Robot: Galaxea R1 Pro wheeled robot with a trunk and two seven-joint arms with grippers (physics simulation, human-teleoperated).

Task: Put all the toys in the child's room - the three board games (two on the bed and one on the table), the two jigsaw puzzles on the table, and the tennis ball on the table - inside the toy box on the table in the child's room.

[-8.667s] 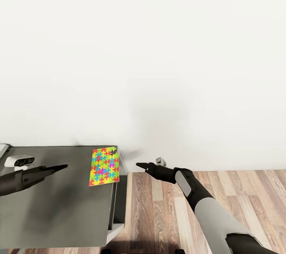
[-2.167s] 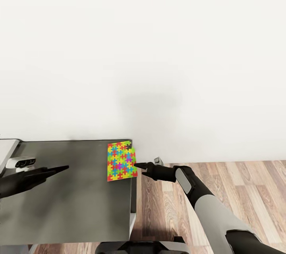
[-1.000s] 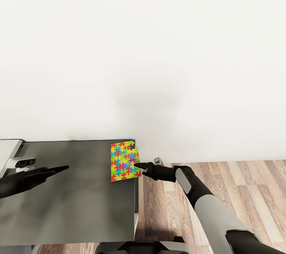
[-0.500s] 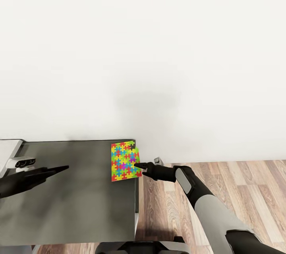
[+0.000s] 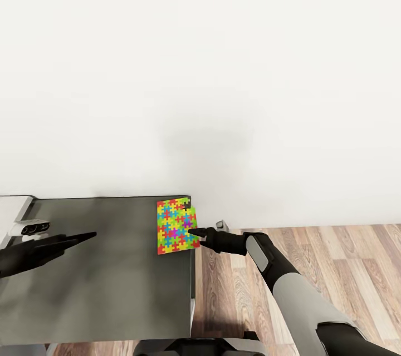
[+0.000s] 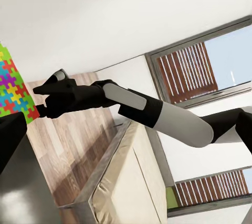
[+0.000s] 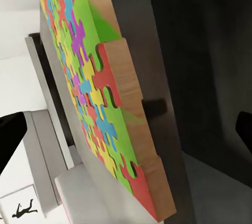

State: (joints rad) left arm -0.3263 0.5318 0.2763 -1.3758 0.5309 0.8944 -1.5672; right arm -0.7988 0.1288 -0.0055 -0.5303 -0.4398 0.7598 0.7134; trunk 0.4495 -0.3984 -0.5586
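the jigsaw puzzle (image 5: 176, 226) lies flat at the far right corner of the dark tabletop (image 5: 100, 278); the right hand (image 5: 193, 231) hovers at its right edge, fingers spread; the left hand (image 5: 89, 235) hangs over the tabletop's left, fingers spread wide; wood floor (image 5: 312, 267) to the right.

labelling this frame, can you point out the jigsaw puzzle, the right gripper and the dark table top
jigsaw puzzle (image 5: 176, 226), head view, middle of its coloured face
right gripper (image 5: 194, 232), head view, at its fingertips by the puzzle's edge
dark table top (image 5: 106, 278), head view, bare part of the surface
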